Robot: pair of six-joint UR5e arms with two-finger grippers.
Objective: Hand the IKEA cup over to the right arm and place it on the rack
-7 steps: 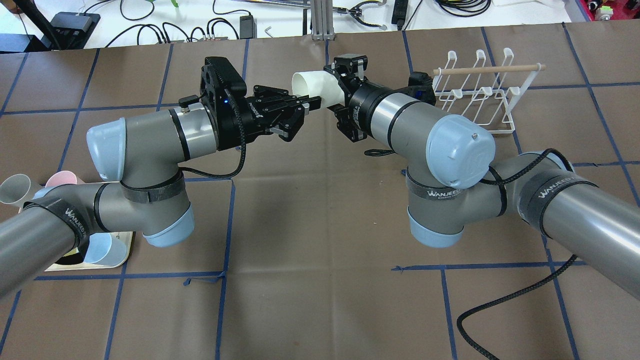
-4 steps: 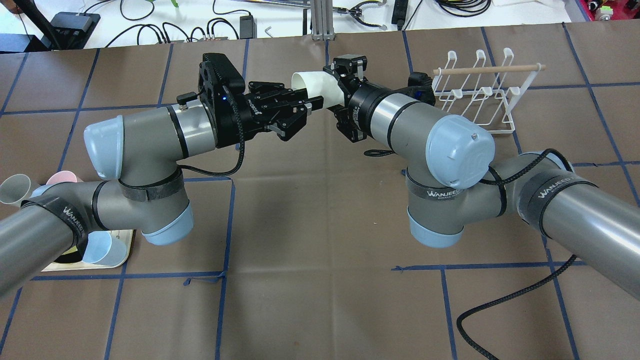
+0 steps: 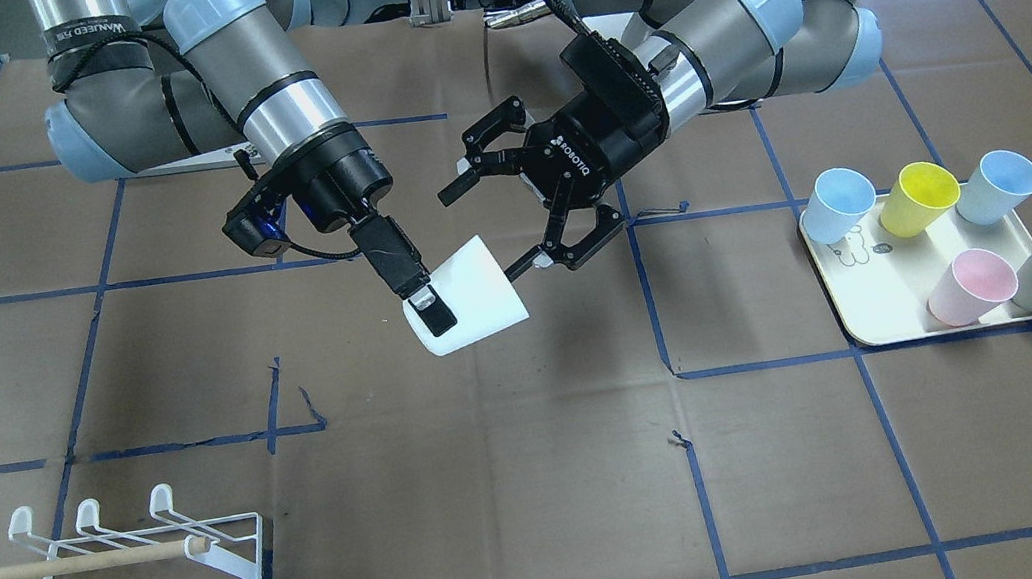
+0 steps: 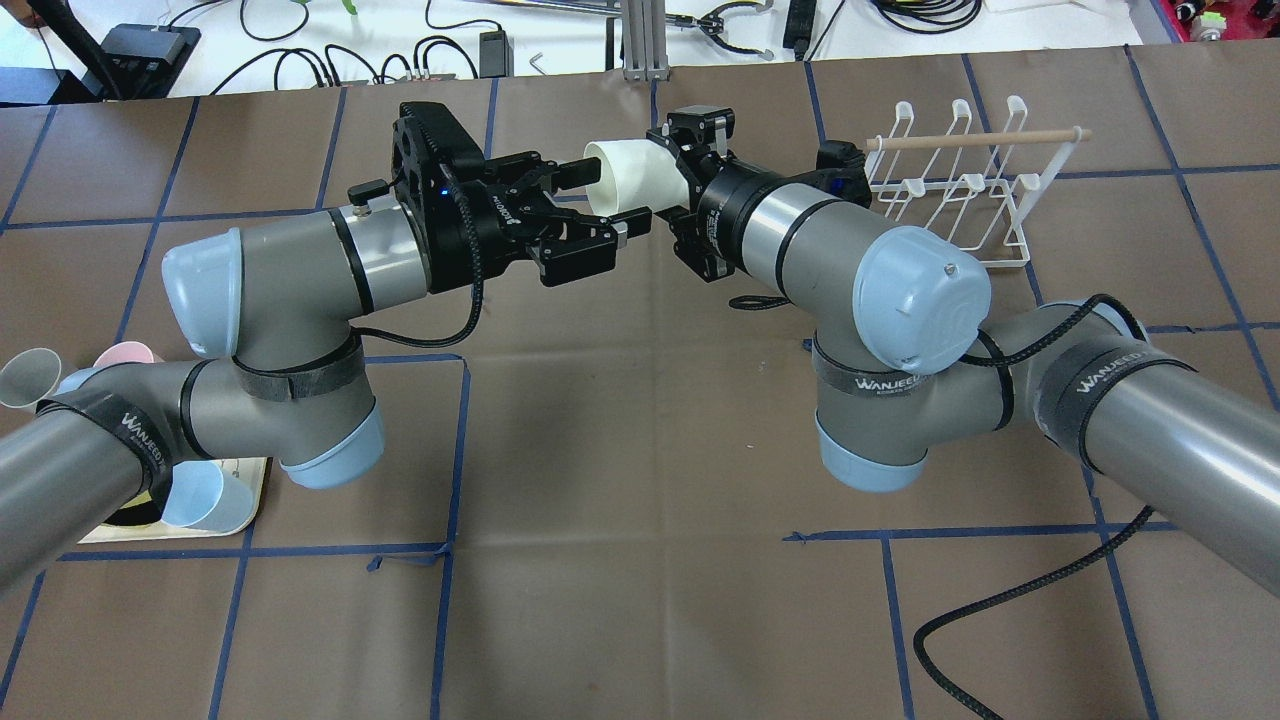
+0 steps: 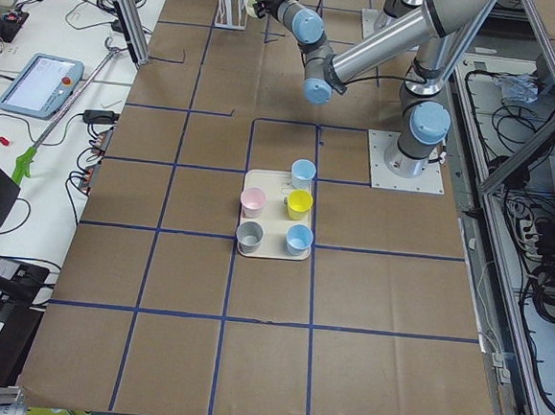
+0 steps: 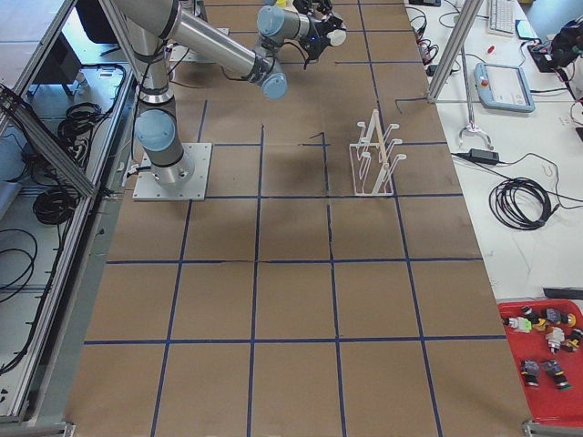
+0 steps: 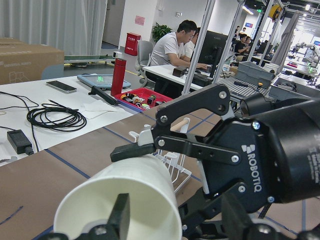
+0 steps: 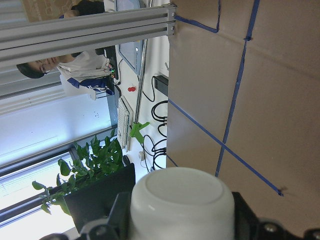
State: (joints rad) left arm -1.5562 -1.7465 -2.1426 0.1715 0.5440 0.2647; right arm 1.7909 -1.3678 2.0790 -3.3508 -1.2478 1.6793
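Nearest to me on the left, a cream tray (image 3: 886, 333) has five coloured cups (image 3: 970, 286) sitting in it. Further out, over the middle of the brown table (image 3: 524, 490), the two grippers meet in the air. The right gripper (image 3: 435, 313) is clamped on the white cup (image 3: 476, 290) near its base, and I can see one finger pressed flat against the wall. The cup lies on its side well above the table, with its mouth turned to the left. The left gripper (image 3: 483, 233) is spread wide at that mouth, with a finger on either side of the rim, and has no hold on the cup. I cannot tell whether a fingertip brushes the rim. At the far right the white wire rack (image 3: 112, 578) with its wooden handle stands on the table, well apart from the cup.
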